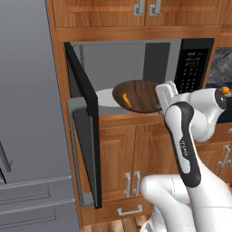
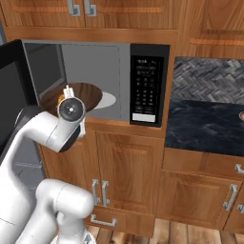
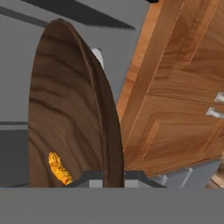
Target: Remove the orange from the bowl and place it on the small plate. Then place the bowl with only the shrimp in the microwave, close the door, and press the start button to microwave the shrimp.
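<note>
Wooden cabinets [image 2: 143, 162] are seen around a built-in microwave [image 1: 136, 54], with a grey fridge [image 1: 27, 113] at far left and a dark worktop [image 2: 205, 124] beside the keypad [image 2: 148, 90] in the right base view.

Door [image 1: 86, 118] is swung fully open to the left, edge-on in the left base view, its free edge standing well out from the cabinet front. Cavity mouth is left unobstructed across its width.

Bowl [image 1: 138, 96] is held at the cavity mouth, partly inside, tilted, above the white turntable [image 1: 105, 97]. Its near rim is level with the front sill; its far rim is well short of the back wall. Open room is seen above the bowl under the cavity roof, and to its left over the turntable.

Shrimp [image 1: 126, 99] is seen lying inside the bowl, near the lower left of the wood face; also seen in the hand view [image 3: 59, 168].

Gripper [image 3: 113, 178] is clamped on the bowl's near rim, fingers [image 3: 89, 179] closed tight on either side of the thin edge. Rim is seen running edge-on up the hand view.

Orange [image 1: 225, 90] is glimpsed at the right edge of the left base view, behind the arm, well apart from the bowl; what it rests on cannot be told.
</note>
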Controlling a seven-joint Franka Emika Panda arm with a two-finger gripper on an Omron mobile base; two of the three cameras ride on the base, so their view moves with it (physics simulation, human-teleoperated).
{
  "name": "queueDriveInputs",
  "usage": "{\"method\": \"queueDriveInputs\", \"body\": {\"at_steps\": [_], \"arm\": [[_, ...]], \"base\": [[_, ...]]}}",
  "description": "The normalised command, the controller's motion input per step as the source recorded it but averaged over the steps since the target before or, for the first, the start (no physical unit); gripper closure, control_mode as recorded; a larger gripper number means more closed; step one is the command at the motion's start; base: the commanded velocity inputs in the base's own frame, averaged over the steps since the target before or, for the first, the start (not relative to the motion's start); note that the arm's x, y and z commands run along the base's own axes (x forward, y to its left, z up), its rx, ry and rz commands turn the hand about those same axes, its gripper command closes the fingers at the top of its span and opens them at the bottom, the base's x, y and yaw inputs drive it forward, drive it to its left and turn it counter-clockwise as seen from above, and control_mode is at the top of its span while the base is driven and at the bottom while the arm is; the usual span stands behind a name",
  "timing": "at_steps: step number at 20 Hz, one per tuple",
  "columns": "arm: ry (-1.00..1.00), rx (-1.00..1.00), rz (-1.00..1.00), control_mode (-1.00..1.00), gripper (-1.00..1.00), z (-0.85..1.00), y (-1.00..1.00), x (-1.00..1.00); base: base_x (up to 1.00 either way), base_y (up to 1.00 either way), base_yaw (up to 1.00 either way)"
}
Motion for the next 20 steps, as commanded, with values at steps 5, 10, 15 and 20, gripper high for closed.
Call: {"method": "queueDriveInputs", "body": {"at_steps": [5,10,15,20], "arm": [[0.01,0.0,0.0,-1.0,1.0,0.0,0.07,0.73],[0.08,0.0,0.03,-1.0,1.0,-0.06,0.17,0.68],[0.07,0.0,0.04,-1.0,1.0,-0.11,0.28,0.69],[0.0,-0.01,0.0,-1.0,1.0,-0.16,0.06,0.45]], "base": [[0.0,0.0,0.0],[0.0,0.0,0.0],[0.0,0.0,0.0],[0.0,0.0,0.0]]}}
